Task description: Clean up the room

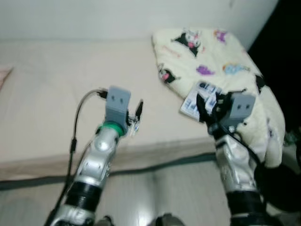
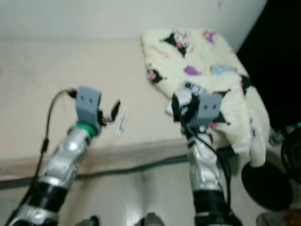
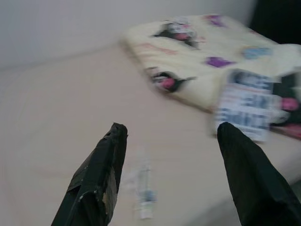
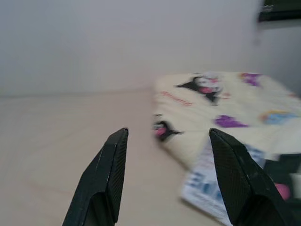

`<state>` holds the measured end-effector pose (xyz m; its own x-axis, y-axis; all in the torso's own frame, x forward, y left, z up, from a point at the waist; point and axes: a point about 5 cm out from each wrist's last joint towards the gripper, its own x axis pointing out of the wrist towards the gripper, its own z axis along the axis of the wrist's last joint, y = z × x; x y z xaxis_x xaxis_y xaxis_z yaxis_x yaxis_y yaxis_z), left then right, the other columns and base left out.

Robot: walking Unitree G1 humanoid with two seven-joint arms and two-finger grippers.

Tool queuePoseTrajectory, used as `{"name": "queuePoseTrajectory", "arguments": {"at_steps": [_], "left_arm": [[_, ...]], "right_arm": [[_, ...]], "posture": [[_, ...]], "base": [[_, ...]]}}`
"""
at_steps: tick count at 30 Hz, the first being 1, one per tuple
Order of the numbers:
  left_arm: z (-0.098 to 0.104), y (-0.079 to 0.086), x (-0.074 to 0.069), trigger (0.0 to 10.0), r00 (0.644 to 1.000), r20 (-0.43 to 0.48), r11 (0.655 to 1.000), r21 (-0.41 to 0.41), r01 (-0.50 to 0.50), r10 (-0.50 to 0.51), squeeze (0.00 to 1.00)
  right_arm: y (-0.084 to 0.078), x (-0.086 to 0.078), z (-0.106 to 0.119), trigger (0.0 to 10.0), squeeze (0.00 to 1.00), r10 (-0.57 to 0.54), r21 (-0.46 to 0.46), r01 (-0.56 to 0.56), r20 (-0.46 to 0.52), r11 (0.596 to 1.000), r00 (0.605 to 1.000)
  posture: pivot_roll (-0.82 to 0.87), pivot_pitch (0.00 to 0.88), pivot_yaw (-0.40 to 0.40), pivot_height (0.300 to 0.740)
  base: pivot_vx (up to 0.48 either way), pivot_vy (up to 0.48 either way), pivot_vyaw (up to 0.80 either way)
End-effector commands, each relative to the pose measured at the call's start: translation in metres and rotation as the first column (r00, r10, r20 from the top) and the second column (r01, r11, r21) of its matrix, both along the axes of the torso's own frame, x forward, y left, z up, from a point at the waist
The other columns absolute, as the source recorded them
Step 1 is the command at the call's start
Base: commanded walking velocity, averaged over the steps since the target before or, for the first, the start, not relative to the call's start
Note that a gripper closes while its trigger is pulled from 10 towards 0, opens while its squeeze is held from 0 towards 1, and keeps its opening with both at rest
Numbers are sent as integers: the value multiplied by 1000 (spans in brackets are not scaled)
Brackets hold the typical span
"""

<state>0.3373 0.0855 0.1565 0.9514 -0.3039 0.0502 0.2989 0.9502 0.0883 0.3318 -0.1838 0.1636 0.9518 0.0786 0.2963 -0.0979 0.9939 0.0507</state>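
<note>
Both end effectors sit spread above the bed (image 1: 47, 94): my left end effector (image 3: 169, 174) over a small clear wrapper (image 3: 143, 188), my right end effector (image 4: 167, 176) near the printed packet (image 4: 211, 188) against the cartoon-print blanket (image 1: 211, 52). I judge nothing collected yet.

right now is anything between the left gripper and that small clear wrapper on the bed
Nothing visible. The left gripper hangs open well above the small clear wrapper, which lies alone on the bare bed.
</note>
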Motion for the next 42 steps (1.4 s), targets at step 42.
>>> {"name": "queuePoseTrajectory", "arguments": {"at_steps": [42], "left_arm": [[2,2,2,10000,998,41,999,5,-41,40,0]], "right_arm": [[-1,-1,-6,10000,0,-7,-40,6,-19,999,1000]], "posture": [[-127,78,-4,740]], "base": [[58,156,211]]}}
